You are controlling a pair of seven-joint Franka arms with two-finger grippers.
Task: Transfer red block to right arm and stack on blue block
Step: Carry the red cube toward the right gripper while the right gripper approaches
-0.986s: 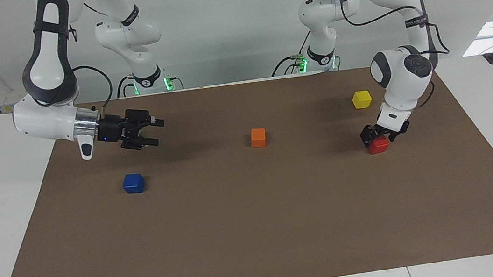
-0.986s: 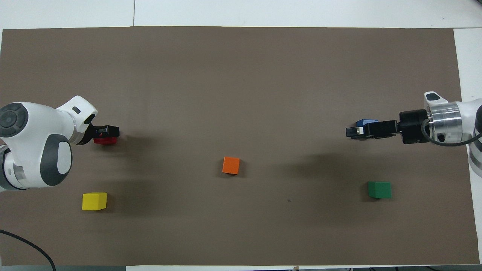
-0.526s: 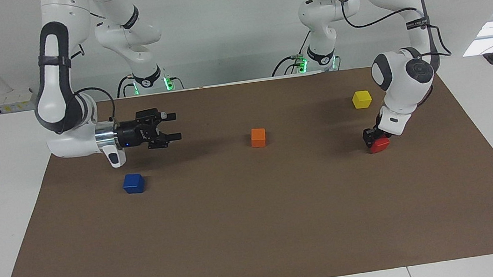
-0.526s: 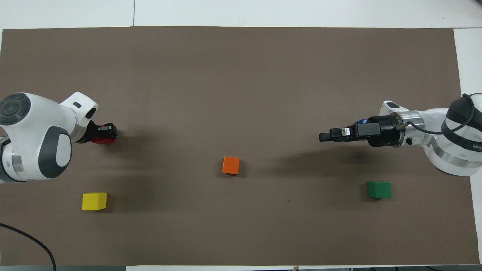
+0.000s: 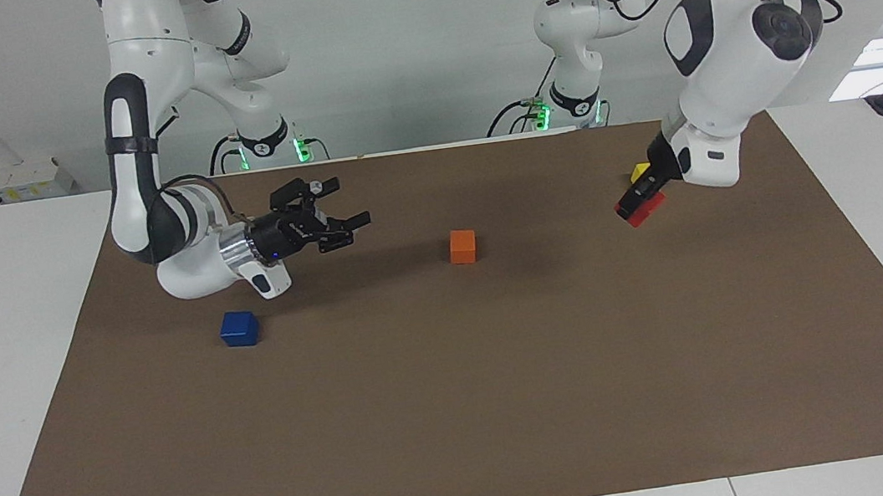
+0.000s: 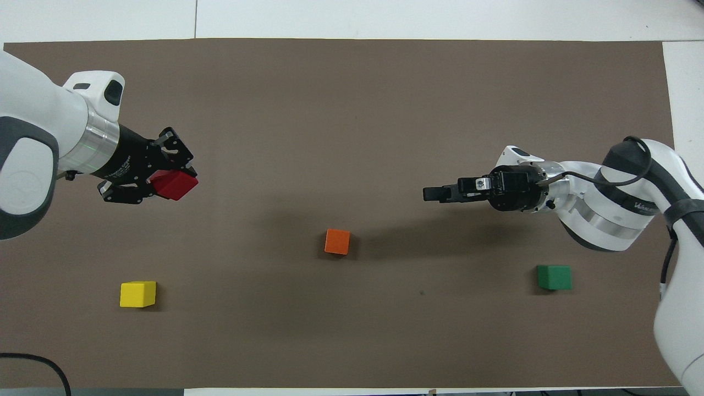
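Brown mat (image 5: 462, 414): orange cube (image 5: 462, 246) sits mid-table, the landmark. Right gripper (image 5: 342, 228) hovers toward its arm's end from the cube, fingers spread, pointing across. Left gripper (image 5: 638, 203) hangs toward the left arm's end, clamped on the red block (image 5: 641, 209) (lifted clear). Open air between them over the cube. Blue block (image 5: 239, 328) lies under the right arm.

Red block (image 5: 641, 209) now aloft in left gripper (image 5: 636, 199)

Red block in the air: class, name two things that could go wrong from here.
1. The left hand holds the red block tilted at its fingertips, so it could slip during handover.
2. The right hand, open, hangs over the mat beside the orange block; a low meeting might knock that block.
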